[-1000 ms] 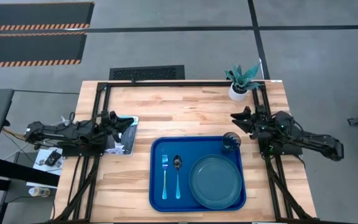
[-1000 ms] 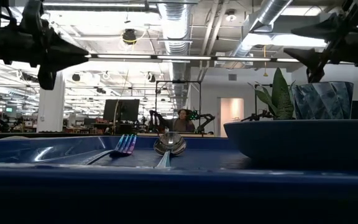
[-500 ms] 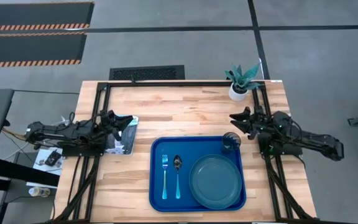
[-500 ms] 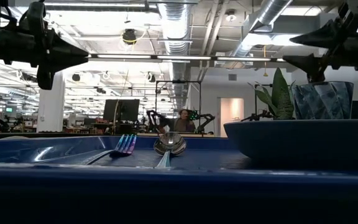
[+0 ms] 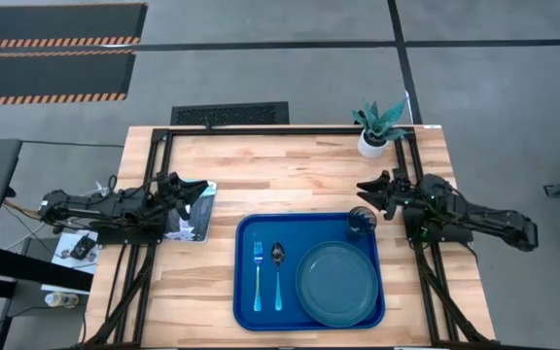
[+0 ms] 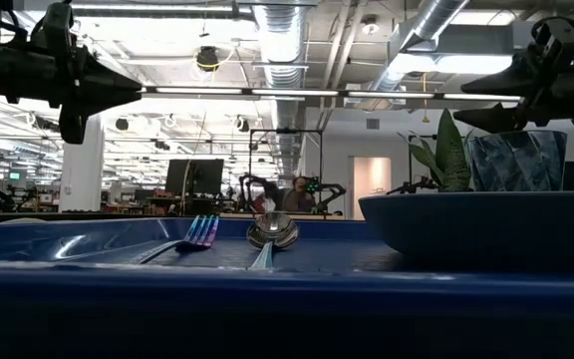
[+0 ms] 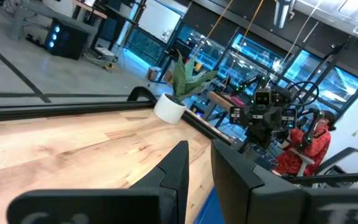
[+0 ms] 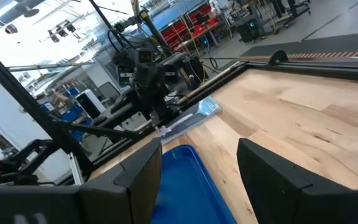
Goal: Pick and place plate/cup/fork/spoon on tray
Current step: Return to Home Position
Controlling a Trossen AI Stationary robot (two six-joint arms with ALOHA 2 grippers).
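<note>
High view, looking straight down: tray (image 5: 246, 282) lying near the tabletop's front edge, about midway along it. Inside, plate (image 5: 337, 283) filling the tray's right part, reaching toward its front right corner; cup (image 5: 362, 222) standing in the tray's back right corner, just behind the plate. Fork (image 5: 258, 276) and spoon (image 5: 278, 272) laid side by side in the tray's left part, fork nearer the left rim, handles toward the front edge, close but apart. Right gripper (image 5: 369, 190) held above the tabletop's right edge, behind the cup and clear of it, fingers spread with a wide gap and nothing between them, as seen too in the right wrist view. Left gripper (image 5: 200, 192) hung by the tabletop's left edge over a flat printed card (image 5: 202, 222), well apart from the tray; fingers set a narrow gap apart in the left wrist view, gripping nothing. White potted plant (image 5: 375, 128) stood at the back right corner.
</note>
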